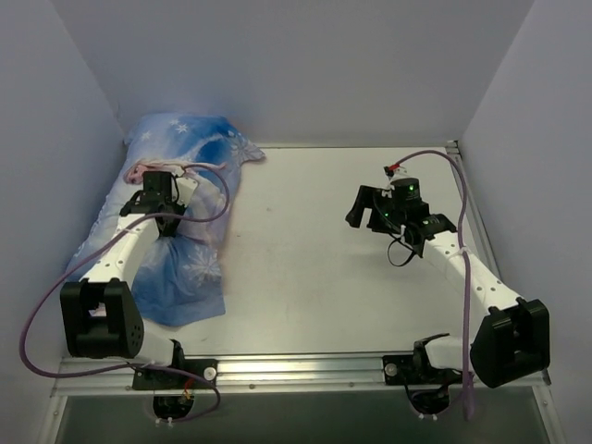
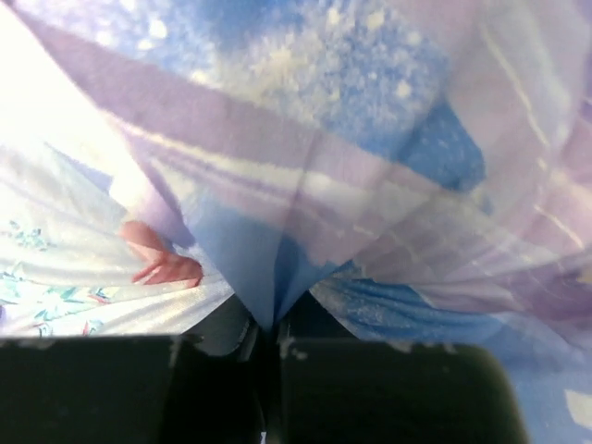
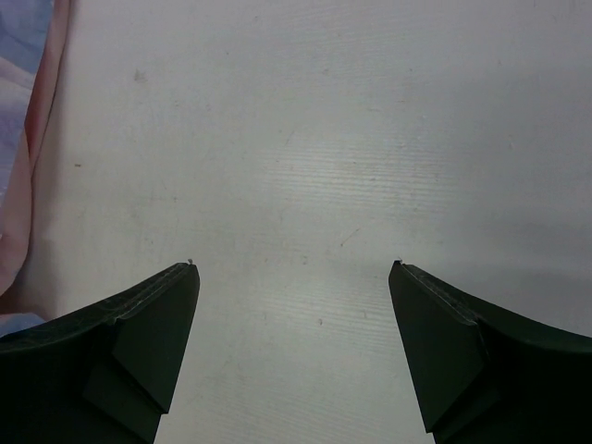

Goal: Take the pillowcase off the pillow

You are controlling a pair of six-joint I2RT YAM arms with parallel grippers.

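Top external view shows you one pillowcase [image 1: 190, 268] and two grippers — your left gripper [image 2: 270, 331] pinched tight on its fabric, your right gripper [image 3: 294, 268] spread wide, empty, over the table [image 1: 305, 259].

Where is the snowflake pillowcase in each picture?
Top external: pillowcase lies at far left, under the left end effector.
Left wrist: pillowcase fills the picture, pinched at bottom middle.
Right wrist: pillowcase is a thin strip on the left edge.
Shared landmark: the white table, in top and right wrist views.
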